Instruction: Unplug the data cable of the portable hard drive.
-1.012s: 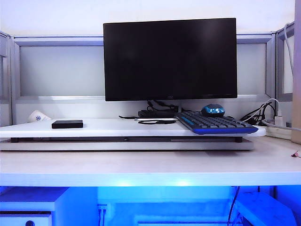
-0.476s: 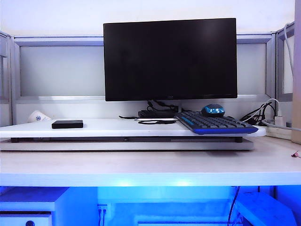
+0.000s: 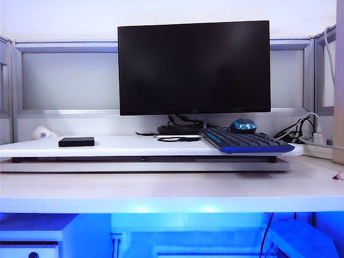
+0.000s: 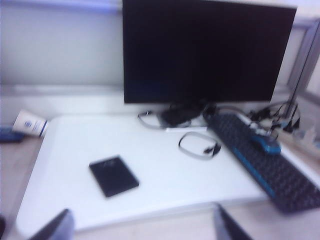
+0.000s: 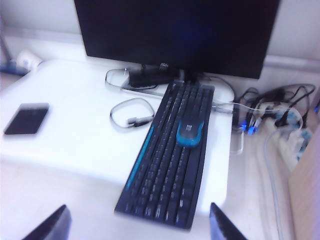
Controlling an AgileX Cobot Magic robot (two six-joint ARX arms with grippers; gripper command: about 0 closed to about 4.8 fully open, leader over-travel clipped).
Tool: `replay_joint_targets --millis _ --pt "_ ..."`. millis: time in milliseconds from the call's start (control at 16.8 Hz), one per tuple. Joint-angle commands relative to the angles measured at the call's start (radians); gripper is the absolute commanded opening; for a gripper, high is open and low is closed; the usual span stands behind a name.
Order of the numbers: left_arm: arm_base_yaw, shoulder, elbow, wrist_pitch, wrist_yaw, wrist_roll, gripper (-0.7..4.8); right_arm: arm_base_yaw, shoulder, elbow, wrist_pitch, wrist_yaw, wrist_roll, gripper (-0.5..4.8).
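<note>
On the far left of the raised white worktop [image 3: 123, 144], a white paper cup [image 3: 43, 132] lies on its side just off the platform's edge. Next comes the portable hard drive [image 3: 76, 142], lying flat and alone near the front left of the platform, with no cord attached to it. The left gripper [image 4: 142, 227] hangs high in front of the platform, its two dark fingertips spread wide apart with nothing between them, the hard drive lying beyond them. Toward the middle, the data cable [image 4: 197, 146] curls in a loose loop on the platform in front of the black monitor [image 3: 194, 67], well apart from the drive, its plug end free. Just right of the loop, the black-and-blue keyboard [image 3: 244, 141] runs at an angle and overhangs the platform's front, with a blue mouse [image 5: 190, 130] resting on its keys. The right gripper [image 5: 137, 226] hovers high in front of the platform, fingertips likewise spread and empty. Farthest right, a tangle of power cables [image 5: 272, 117] lies beside the platform.
</note>
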Motion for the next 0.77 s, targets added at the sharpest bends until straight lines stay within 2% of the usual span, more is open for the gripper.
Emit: replay_joint_targets --millis 60,179,238,298,357,536,714,774 --pt "0.001 -0.168 -0.153 0.017 -0.069 0.06 3.03 0.0 -0.28 -0.326 0.204 0.072 0.056 3.23" --pt "0.001 -0.236 -0.222 0.013 -0.069 0.06 2.95 0.0 -0.364 -0.41 0.204 0.094 0.056 3.18" --pt "0.001 -0.253 -0.239 0.009 -0.069 0.06 2.95 0.0 -0.393 -0.439 0.199 0.099 0.056 2.97" --pt "0.001 -0.288 -0.277 0.002 -0.069 0.059 2.95 0.0 -0.432 -0.483 0.199 0.132 0.083 2.35" --pt "0.001 -0.304 -0.297 0.001 -0.069 0.06 2.95 0.0 -0.454 -0.51 0.199 0.159 0.094 2.08" --pt "0.001 -0.353 -0.356 -0.001 -0.069 0.06 2.95 0.0 -0.486 -0.605 0.214 0.225 0.097 2.1" --pt "0.001 -0.375 -0.383 0.017 -0.077 0.059 2.88 0.0 -0.483 -0.711 0.261 0.198 0.097 2.1" --pt "0.001 -0.375 -0.383 0.021 -0.092 0.053 2.66 0.0 -0.482 -0.727 0.273 0.197 0.098 2.1"
